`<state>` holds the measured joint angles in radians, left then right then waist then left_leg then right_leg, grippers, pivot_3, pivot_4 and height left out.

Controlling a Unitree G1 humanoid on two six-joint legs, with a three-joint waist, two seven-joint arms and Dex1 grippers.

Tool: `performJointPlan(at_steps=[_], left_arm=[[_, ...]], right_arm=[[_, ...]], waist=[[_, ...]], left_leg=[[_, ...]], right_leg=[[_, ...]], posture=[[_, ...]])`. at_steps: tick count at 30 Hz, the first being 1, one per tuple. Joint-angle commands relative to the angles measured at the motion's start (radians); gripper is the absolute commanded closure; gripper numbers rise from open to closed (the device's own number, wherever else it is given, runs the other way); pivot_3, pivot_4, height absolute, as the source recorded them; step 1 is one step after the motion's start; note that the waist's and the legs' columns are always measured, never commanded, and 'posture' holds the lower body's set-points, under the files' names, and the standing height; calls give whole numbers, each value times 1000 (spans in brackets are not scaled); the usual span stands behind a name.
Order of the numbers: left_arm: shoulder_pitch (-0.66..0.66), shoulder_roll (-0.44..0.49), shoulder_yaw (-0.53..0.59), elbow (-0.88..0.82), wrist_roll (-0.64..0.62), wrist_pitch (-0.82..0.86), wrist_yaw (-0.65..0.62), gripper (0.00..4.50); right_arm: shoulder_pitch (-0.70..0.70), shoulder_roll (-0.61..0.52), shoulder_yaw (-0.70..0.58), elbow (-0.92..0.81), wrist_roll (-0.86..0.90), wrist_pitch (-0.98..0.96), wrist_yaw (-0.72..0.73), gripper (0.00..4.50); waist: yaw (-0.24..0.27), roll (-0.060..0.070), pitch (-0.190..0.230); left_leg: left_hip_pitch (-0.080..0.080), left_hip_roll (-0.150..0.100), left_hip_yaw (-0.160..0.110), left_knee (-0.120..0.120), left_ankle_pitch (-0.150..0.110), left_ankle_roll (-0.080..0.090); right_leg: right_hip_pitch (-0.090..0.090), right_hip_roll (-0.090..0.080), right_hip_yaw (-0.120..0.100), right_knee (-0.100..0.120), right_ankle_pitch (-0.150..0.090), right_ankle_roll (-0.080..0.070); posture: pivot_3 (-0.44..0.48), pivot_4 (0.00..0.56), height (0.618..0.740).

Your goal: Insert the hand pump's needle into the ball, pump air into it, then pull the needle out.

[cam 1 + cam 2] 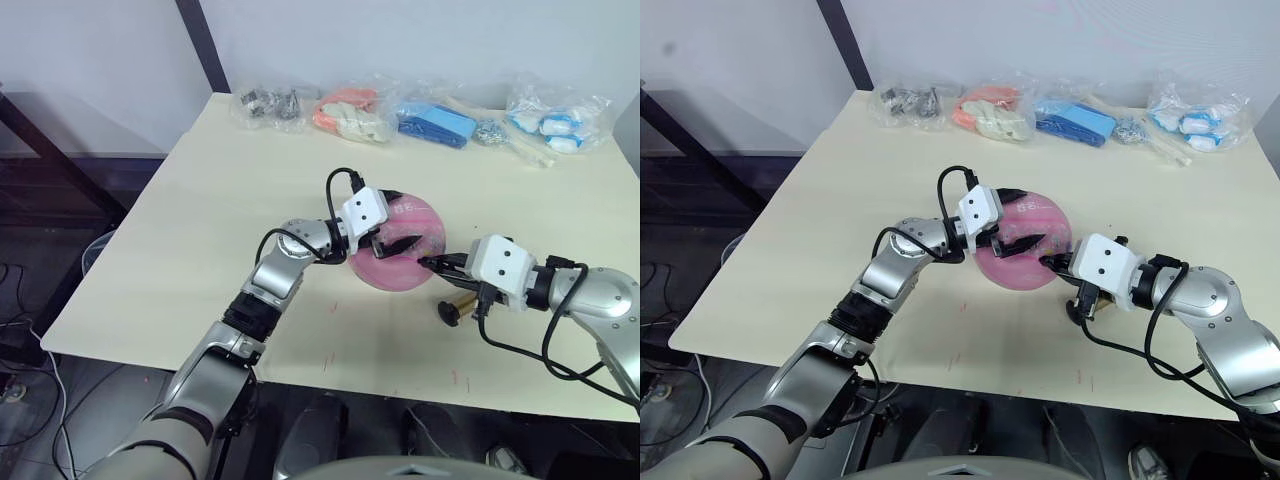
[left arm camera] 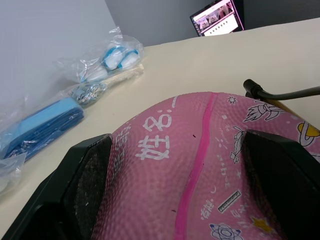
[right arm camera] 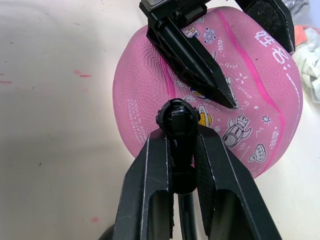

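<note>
The pink ball (image 1: 405, 262) rests on the cream table (image 1: 200, 240) near its middle. My left gripper (image 1: 396, 234) is shut on the ball, one black finger (image 3: 192, 55) lying across its printed face and the other on the far side. My right gripper (image 3: 178, 134) is shut on the black fitting (image 3: 177, 120) at the end of the hose (image 2: 287, 93), and holds it against the ball's near right side. The needle itself is hidden behind the fitting. The hand pump (image 1: 458, 306) lies on the table just under my right gripper.
Several plastic bags line the table's far edge: metal parts (image 1: 268, 103), orange items (image 1: 350, 112), blue items (image 1: 435, 122) and blue-white items (image 1: 555, 122). The table's front edge (image 1: 300, 370) runs some way nearer me than the ball.
</note>
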<state>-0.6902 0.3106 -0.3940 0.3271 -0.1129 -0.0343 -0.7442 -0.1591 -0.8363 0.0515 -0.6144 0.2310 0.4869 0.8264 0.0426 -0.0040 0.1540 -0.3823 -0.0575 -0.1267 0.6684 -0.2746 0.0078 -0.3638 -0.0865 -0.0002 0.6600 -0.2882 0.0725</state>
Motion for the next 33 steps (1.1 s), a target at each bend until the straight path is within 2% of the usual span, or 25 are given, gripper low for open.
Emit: performJointPlan(at_steps=[1,3,5,7,11,20,24,30,33], left_arm=[[140,97,-80,294,184,123,27,0],[140,97,-81,296,186,120,29,0],[138,94,-78,303,190,115,29,0],[137,90,-73,309,195,110,27,0],[136,86,-65,315,203,105,24,0],[141,83,-39,288,182,102,13,0],[143,80,-20,258,164,107,-6,0],[137,72,29,215,129,102,-42,0],[135,64,64,178,97,108,-60,0]], right_arm=[[-50,-23,-184,-194,82,-85,21,4439],[-48,-32,-198,-198,94,-82,31,4439],[-46,-39,-210,-202,107,-79,35,4439],[-42,-44,-214,-202,113,-81,35,4439],[-21,-48,-219,-193,109,-95,34,4439],[78,-9,-252,-132,80,-126,-10,4439],[115,72,-291,-81,117,-76,-89,4439],[65,171,-321,-9,140,12,-222,4439],[51,197,-321,39,112,12,-275,4439]], waist=[[-14,-2,-11],[-22,-2,-22],[-31,-8,-26],[-50,-9,-33],[-54,-5,-40],[-53,-4,-40],[-52,-3,-40],[-55,1,-36],[-54,2,-36]], left_leg=[[1,0,0,0,0,0],[9,1,0,-3,-3,5],[26,3,0,-10,-5,5],[44,8,2,-20,-8,0],[50,9,2,-26,-8,0],[52,9,2,-29,-8,0],[53,9,2,-31,-8,0],[51,10,2,-32,-8,0],[40,9,2,-33,-7,0]], right_leg=[[0,0,1,0,0,0],[7,1,1,-1,-1,0],[27,0,1,-4,-8,6],[44,-4,7,-12,-13,1],[49,-5,10,-17,-13,1],[49,-4,12,-17,-13,1],[48,-3,13,-18,-13,1],[45,-3,14,-18,-13,1],[33,-3,14,-18,-12,1]], posture=[[0,150,740],[0,150,740],[0,150,740],[0,150,740],[0,150,740],[0,150,740],[0,150,740],[0,150,740],[0,150,740]])
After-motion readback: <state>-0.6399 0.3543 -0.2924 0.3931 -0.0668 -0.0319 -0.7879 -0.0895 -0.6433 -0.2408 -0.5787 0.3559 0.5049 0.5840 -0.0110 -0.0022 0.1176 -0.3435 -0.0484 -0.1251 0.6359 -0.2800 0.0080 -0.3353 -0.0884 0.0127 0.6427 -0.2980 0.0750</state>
